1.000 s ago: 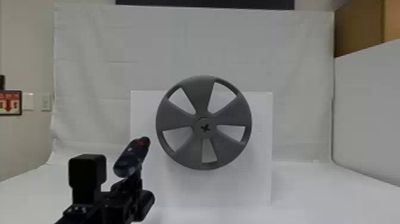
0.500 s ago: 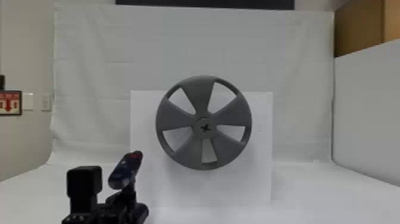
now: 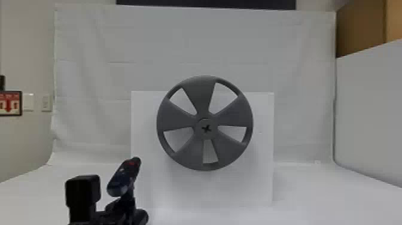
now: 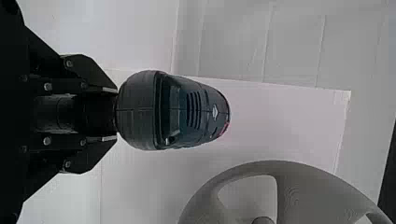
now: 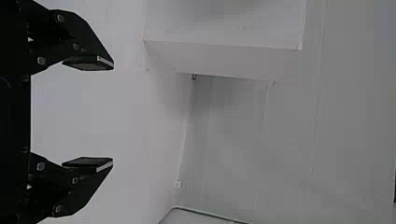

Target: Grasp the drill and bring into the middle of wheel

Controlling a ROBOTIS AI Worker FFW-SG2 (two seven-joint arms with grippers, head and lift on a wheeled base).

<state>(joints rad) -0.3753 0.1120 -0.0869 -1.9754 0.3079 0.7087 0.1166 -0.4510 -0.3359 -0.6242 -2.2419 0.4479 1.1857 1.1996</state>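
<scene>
Step in hand: lowering of the drill to the table, judged from how things lie; the grasp appears made. In the left wrist view the left gripper has its fingers drawn in close on the drill's narrow part, with the drill's body standing out beyond the tips. The right gripper stands with its fingers wide apart and nothing between them.

Position: in the head view the drill is low and to the left of the wheel, tilted, and apart from it. The wheel stands upright in front of a white box, its hub bearing a dark cross-shaped mark.

Next move: in my judgement, the left arm should set the drill down on the table and open its gripper.

Hidden or unclear: the drill's grip is lost between the fingers and among dark arm parts, so the firmness of the hold cannot be verified. Any bit cannot be made out. The head view's bottom edge cuts off the left arm; the left wrist view's edge cuts off much of the wheel.
</scene>
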